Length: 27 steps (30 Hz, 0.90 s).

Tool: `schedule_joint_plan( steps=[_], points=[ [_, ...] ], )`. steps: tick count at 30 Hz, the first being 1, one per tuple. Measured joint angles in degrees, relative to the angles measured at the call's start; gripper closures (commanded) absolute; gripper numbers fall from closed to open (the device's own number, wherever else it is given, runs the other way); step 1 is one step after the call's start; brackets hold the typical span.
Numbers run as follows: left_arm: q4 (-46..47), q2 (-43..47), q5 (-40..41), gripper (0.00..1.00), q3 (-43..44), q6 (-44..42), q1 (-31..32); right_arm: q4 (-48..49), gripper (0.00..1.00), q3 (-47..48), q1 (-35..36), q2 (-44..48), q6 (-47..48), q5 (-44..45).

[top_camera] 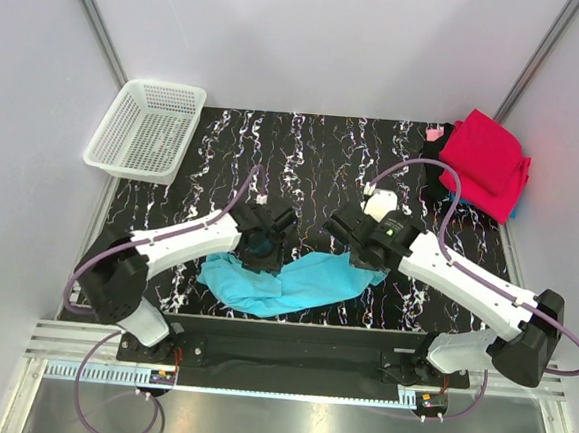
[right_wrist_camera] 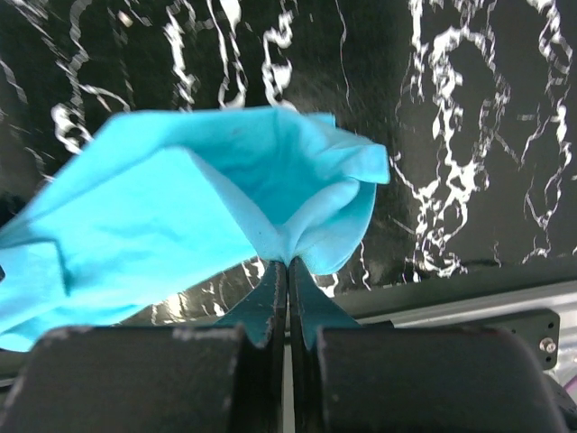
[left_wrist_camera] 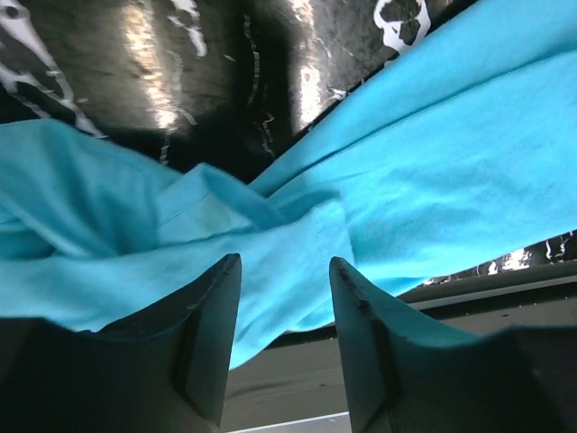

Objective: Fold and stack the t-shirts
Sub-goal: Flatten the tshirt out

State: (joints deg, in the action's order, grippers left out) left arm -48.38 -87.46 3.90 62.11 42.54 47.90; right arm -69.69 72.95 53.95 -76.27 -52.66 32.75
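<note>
A turquoise-blue t-shirt [top_camera: 274,281] lies crumpled near the front edge of the table, between both arms. My left gripper [top_camera: 264,243] is open just above its left part; the cloth [left_wrist_camera: 379,180] shows beyond the parted fingers [left_wrist_camera: 216,334], nothing between them. My right gripper [top_camera: 367,253] is shut on a pinch of the shirt's right end [right_wrist_camera: 297,216] and holds that end lifted above the table. A crimson red t-shirt [top_camera: 486,162] lies folded at the back right on top of other cloth; a pink bit [top_camera: 434,134] and a dark one peek out beside it.
A white plastic mesh basket [top_camera: 146,128] stands at the back left, partly over the table edge. The black marbled table [top_camera: 314,158] lies between. White walls close in on both sides. A metal rail [top_camera: 288,362] runs along the front.
</note>
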Motion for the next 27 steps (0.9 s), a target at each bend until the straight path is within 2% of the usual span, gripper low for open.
schedule_joint_plan(
  steps=[1,5,18,27],
  points=[
    [0.55,-1.11,-0.39,0.57,0.00,0.00,0.31,0.07,1.00,-0.85,0.00,0.02,-0.28,-0.39],
    [2.38,-4.35,-1.77,0.58,0.00,-0.02,1.70,1.03,1.00,-3.56,0.00,0.04,-1.46,-1.55],
    [4.39,-10.01,-2.38,0.57,4.28,-0.07,3.10,2.58,1.00,-4.96,0.00,-0.11,-3.10,-2.89],
    [4.74,-15.98,-1.51,0.59,4.11,1.01,3.10,2.58,1.00,-5.16,0.00,1.49,-3.13,-2.89]
  ],
)
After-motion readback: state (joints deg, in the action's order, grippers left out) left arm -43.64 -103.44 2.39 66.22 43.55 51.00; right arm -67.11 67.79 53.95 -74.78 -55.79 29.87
